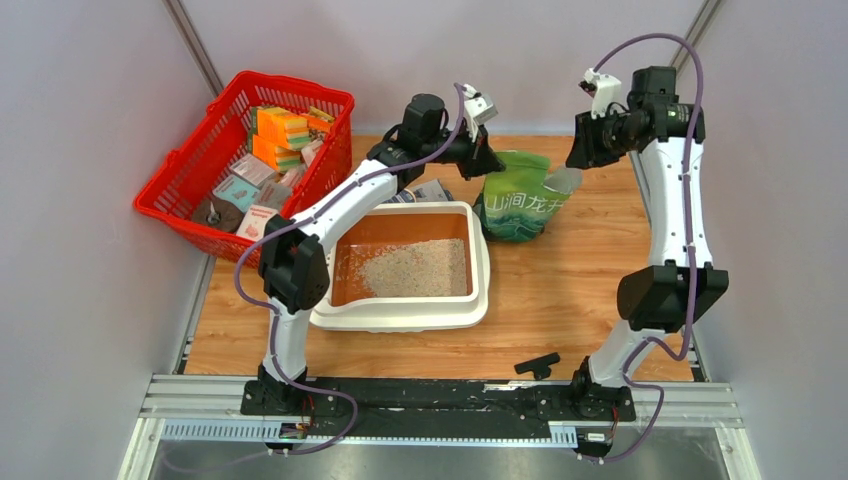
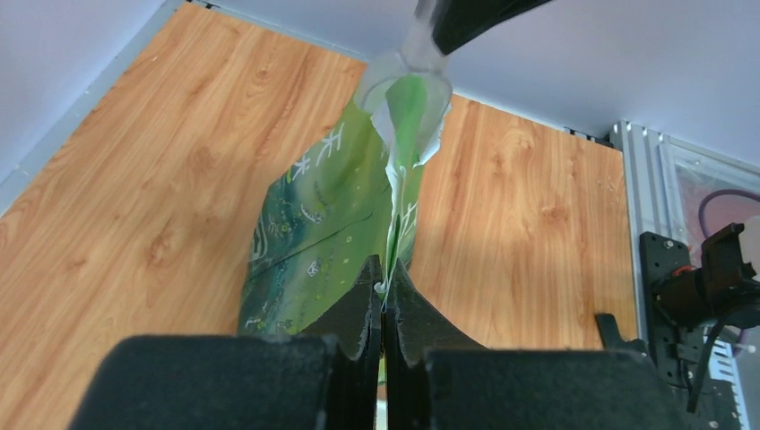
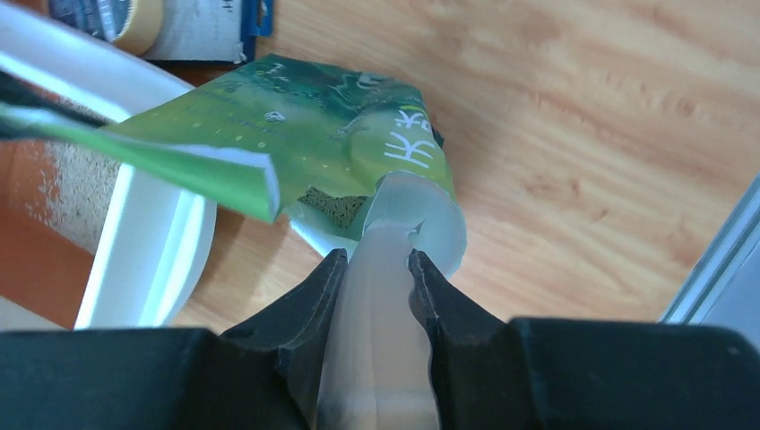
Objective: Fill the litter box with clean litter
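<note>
The cream-white litter box [image 1: 480, 275] lies at the table's middle, orange-brown inside, with a patch of pale clean litter [image 1: 415, 268]. A dark green printed bag [image 1: 520, 205] stands just right of it. My left gripper [image 1: 496, 164] is shut on the bag's top edge [image 2: 385, 279], pinching the thin rim. My right gripper [image 1: 578, 158] is shut on the handle of a clear plastic scoop [image 3: 414, 219], whose bowl sits at the bag's mouth [image 2: 405, 85]. The box rim [image 3: 152, 242] and litter [image 3: 72, 179] show at the left of the right wrist view.
A red wire-mesh basket [image 1: 165, 185] of packets stands at the back left. A small black part [image 1: 537, 365] lies near the right arm's base. Packets and a tape roll [image 3: 116, 18] lie behind the litter box. Grey walls close in both sides.
</note>
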Available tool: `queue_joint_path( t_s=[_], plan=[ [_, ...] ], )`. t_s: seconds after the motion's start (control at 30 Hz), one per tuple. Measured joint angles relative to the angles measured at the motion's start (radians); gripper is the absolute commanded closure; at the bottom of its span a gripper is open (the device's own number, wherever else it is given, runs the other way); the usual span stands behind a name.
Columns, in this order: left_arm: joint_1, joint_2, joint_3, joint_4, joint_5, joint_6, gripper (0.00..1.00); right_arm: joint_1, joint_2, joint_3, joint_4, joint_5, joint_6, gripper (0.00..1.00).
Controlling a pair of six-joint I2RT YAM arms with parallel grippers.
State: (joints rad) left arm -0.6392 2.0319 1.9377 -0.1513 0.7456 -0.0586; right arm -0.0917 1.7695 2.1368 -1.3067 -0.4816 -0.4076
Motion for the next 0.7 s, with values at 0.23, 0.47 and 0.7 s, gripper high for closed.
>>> queue_joint_path(
  t_s=[0.23,0.47,0.7],
  plan=[
    [-0.015,-0.001,0.000,-0.001,-0.006,-0.042,1.00,0.020,-0.077,-0.203,0.182,0.133,0.289,1.00],
    [-0.014,-0.001,0.000,0.005,-0.026,-0.050,1.00,0.058,-0.106,-0.301,0.273,0.191,0.365,1.00],
    [-0.023,-0.002,-0.001,0.004,-0.026,-0.052,1.00,0.087,-0.127,-0.500,0.398,0.183,0.378,1.00]
  ],
)
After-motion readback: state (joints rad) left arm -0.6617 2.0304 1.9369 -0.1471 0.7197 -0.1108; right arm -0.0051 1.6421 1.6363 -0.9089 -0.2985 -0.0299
